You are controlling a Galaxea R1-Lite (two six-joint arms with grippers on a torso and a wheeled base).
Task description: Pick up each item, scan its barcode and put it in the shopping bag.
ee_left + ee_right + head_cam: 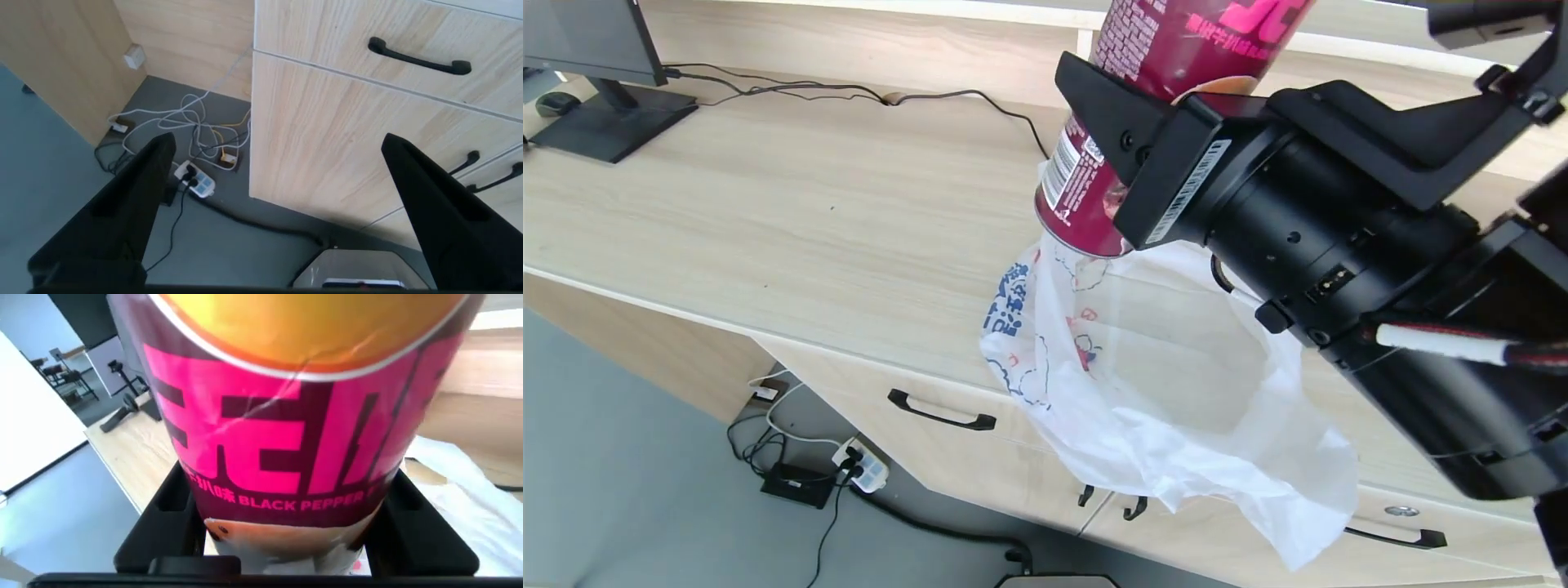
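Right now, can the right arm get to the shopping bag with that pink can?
Probably yes. The right gripper is shut on the can, holding it just above the shopping bag. The bag's mouth looks open towards it, and nothing sits between them.

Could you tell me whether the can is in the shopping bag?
Out: the right gripper holds the can tilted over the open shopping bag.

Left gripper (278,140) hangs low before the cabinet, its 2 black fingers (131,204) spread wide with nothing between them. Behind: light wood drawer fronts (327,139), 1 black bar handle (418,57) on the upper one. On the grey floor (57,147), a white power strip (196,181) among tangled cables (176,114).
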